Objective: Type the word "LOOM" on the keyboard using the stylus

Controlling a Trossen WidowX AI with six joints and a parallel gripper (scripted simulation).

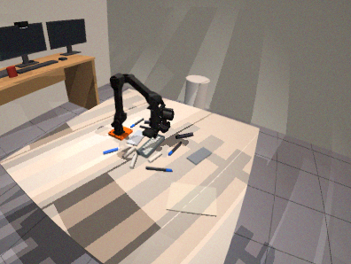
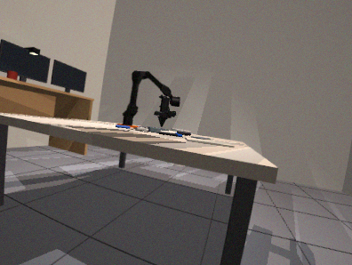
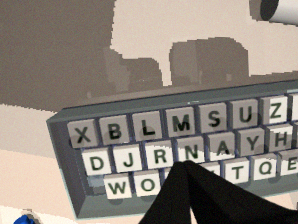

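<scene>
A plain grey room lay under slanting bands of pale light.
The walls (image 1: 230,53) (image 2: 249,53) were bare, the floor (image 1: 292,190) (image 2: 133,213) was grey tile, and a wooden desk (image 1: 81,66) (image 2: 73,100) with two dark monitors (image 1: 66,34) (image 2: 68,76) and a red mug (image 1: 11,71) (image 2: 12,76) stood at one side; a pale cylinder (image 1: 197,90) rose behind the striped, sunlit table (image 1: 195,235) (image 2: 249,164).
</scene>
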